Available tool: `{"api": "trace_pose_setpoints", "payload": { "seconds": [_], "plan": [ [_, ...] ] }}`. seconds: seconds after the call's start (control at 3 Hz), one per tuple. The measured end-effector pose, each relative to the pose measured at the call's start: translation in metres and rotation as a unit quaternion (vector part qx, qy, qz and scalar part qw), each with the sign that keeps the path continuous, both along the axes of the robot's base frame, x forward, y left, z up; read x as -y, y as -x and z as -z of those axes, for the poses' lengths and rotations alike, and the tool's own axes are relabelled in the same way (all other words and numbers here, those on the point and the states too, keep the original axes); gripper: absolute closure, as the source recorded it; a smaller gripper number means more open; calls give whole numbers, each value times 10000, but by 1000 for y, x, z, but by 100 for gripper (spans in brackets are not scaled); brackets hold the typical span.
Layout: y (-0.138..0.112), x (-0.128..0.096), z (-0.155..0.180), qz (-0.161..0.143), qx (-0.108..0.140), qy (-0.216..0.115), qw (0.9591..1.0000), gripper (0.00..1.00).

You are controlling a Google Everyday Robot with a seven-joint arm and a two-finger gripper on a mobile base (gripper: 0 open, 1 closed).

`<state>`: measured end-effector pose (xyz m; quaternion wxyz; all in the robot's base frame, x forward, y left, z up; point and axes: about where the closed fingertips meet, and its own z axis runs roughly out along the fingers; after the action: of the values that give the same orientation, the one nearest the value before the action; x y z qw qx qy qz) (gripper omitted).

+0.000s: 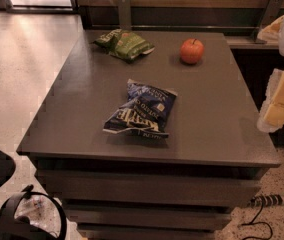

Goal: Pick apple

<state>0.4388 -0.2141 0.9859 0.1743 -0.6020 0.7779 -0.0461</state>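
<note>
Small round apple [191, 51], red-orange with a paler sheen near the top and a short dark stem. Stands upright on the grey worktop [217, 119], stem end up, stem line near vertical; round all over, so no real long axis beyond that. Sits toward the far side of the worktop, well apart from the hand, off to its left and further back in the view. Touches only the worktop, with a soft shadow on the side away from the hand

Hand [274, 111] at the right edge of the view, white with a yellowish cast, just beside the worktop's right side and partly cut off by the picture's border. Not on the apple; wide open

Crumpled blue chip bag [142, 109] in the middle of the worktop, well left of the hand and nearer the viewer than the apple. Green chip bag [124, 44] farthest from the hand, near the far left corner, left of the apple and apart from it. Both bags much larger than the apple. Pale speckled floor [27, 59] beyond the worktop's side opposite the hand
</note>
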Motion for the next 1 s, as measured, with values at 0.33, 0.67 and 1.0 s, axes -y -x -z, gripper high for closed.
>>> {"api": "trace_pose_setpoints", "payload": {
  "seconds": [0.33, 0.67, 1.0],
  "plan": [
    [-3, 0, -1, 0, 41, -2, 10000, 0],
    [-37, 7, -1, 28, 271, -292, 9992, 0],
    [-89, 17, 5, 103, 639, -927, 9936, 0]
  ]
}}
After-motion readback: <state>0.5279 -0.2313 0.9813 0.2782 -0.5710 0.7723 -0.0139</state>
